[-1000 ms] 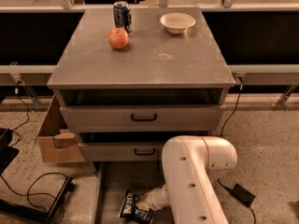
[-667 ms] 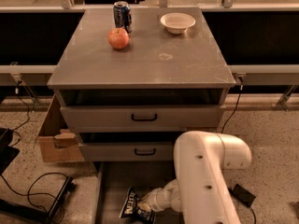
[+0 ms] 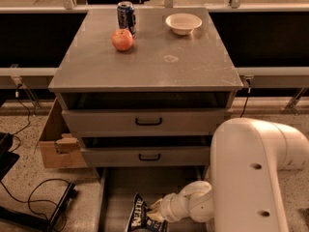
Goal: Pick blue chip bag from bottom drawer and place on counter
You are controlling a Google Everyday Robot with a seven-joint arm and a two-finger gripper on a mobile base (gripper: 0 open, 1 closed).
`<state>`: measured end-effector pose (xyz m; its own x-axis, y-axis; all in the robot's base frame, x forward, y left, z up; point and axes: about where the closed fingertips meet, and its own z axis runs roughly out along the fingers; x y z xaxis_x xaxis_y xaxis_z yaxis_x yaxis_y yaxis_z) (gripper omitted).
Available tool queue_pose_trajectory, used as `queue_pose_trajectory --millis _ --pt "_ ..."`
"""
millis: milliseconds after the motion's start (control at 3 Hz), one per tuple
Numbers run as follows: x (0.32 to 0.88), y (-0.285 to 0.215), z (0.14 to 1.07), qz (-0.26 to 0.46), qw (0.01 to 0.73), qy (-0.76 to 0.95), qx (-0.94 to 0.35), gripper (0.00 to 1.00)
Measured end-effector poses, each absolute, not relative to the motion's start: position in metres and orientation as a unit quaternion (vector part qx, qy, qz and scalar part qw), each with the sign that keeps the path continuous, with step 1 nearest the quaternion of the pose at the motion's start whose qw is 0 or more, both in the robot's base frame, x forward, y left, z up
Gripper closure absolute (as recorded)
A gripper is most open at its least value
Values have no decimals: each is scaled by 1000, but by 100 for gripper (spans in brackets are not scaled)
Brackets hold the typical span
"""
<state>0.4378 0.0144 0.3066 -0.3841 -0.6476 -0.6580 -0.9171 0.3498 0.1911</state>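
Observation:
The blue chip bag, dark navy with white lettering, is held tilted over the open bottom drawer at the lower edge of the view. My gripper reaches down over the drawer from the right and is closed on the bag's right edge. The white arm fills the lower right and hides the drawer's right side. The grey counter lies above the drawers, with a faint ring stain near its middle.
On the counter stand a blue soda can, a red apple and a white bowl. Two drawers with black handles sit slightly open above the bottom drawer. A cardboard box and cables lie on the floor at left.
The arm's big white link has swung to the right and grown larger in view. The gripper and the bag have moved up from their earlier spot in the drawer.

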Motion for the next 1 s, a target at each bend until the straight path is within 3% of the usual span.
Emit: queue_pose_trajectory --millis 1000 --pt "422 -70 513 312 287 799 -427 100"
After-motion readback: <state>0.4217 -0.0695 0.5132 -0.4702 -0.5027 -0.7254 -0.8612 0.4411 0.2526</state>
